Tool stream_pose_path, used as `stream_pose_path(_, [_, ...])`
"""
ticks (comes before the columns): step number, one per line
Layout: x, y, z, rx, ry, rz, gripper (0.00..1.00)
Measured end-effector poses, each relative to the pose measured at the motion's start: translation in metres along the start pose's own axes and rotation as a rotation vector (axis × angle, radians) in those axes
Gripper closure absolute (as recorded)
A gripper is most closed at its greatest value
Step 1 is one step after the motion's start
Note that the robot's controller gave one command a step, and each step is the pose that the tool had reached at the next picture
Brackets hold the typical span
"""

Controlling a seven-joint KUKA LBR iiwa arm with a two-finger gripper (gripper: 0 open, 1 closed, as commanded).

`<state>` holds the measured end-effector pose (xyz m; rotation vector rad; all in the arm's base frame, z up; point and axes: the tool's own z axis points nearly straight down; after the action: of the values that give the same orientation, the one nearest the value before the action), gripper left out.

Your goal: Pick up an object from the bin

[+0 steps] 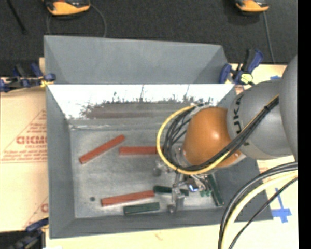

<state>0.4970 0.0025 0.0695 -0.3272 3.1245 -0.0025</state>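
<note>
One bin [59,180]: grey metal with sloping walls; seven things lie scattered on its floor, none heaped.
Arm [264,123]: grey, reaches in over the bin's right edge and covers the right part of the floor.
Orange cover [207,134]: round, on the wrist, ringed by a loop of yellow and black cables [165,134].
Gripper [179,193]: below the cover, down near the floor by the bin's near right corner.
Grip state: cannot tell whether it is apart, together or clamped on something.
Slanted red stick [101,149]: left half of the floor, its right end raised towards the far wall.
Level red stick [137,150]: just right of the slanted one, its right end hidden under the cables.
Lower red stick [127,198]: near the near edge, almost level, its right end close to the gripper.
Long green stick [141,208]: dark, just beside the lower red stick, closest to the near edge.
Right green stick [215,190]: tilted, by the right wall, partly under the arm.
Short green piece [163,190]: dark, just left of the gripper, above the lower red stick's right end; the thing nearest the gripper, contact unclear.
Black speck [92,199]: tiny, near the left end of the lower red stick.
</note>
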Motion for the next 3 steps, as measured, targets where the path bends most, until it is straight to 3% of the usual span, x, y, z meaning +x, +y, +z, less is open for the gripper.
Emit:
stream_pose_path(1, [-0.001,0.000,-0.001,-0.001,-0.002,0.003,1.00])
stream_pose_path(2, [0.003,-0.041,-0.161,0.004,-0.012,-0.056,1.00])
stream_pose_path(3, [0.004,-0.038,-0.157,-0.002,-0.004,-0.056,0.00])
